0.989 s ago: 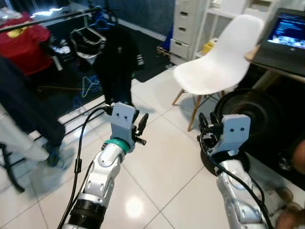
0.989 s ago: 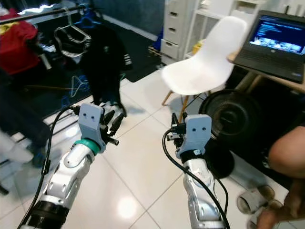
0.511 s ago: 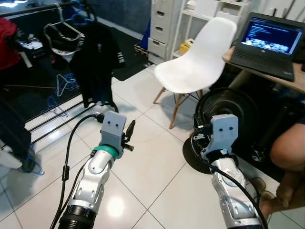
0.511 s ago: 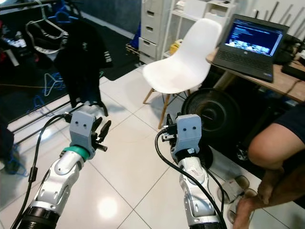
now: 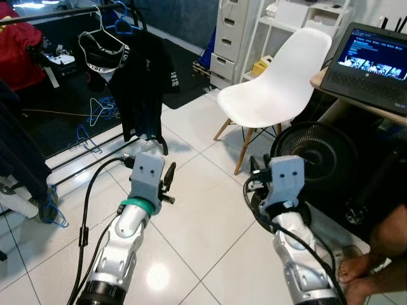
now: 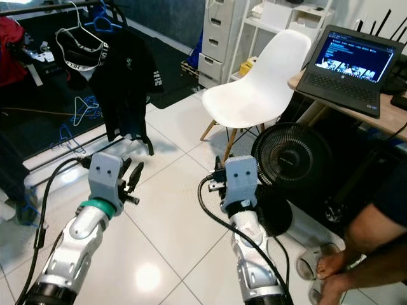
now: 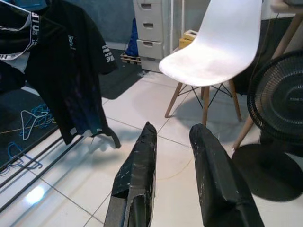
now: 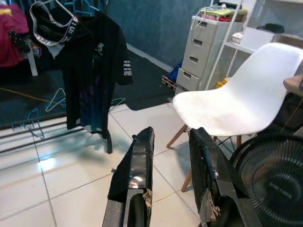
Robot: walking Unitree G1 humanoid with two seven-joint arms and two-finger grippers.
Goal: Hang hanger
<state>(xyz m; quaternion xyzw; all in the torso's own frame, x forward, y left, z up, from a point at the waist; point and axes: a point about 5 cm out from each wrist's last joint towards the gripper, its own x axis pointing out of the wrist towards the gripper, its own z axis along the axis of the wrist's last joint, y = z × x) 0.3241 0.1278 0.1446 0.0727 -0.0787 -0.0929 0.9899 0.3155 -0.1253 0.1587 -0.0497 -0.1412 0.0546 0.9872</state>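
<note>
Reaching forward over the white tiled floor (image 5: 210,210), both silver arms are raised side by side. The left gripper (image 7: 173,137) holds nothing, its two black fingers a narrow gap apart and pointing toward the black T-shirt (image 5: 143,82). The right gripper (image 8: 171,137) is likewise empty, with a similar narrow gap between its fingers, aimed toward the white chair (image 5: 280,86).

The black T-shirt hangs from the dark clothes rail (image 5: 70,11) at the far left, and a white hanger (image 5: 102,39) carries this shirt with a white band. A blue hanger (image 6: 102,18) hooks on the rail behind it. More hangers, blue and pale, lie on the dark floor under the rail (image 5: 95,117), well apart from both grippers. A red garment (image 5: 22,44) hangs further left.

A black floor fan (image 6: 292,159) stands beside the chair, under a wooden desk with an open laptop (image 6: 346,63). White drawers (image 5: 232,38) stand behind the chair. A person's bare leg and foot (image 6: 356,248) show at the right edge.
</note>
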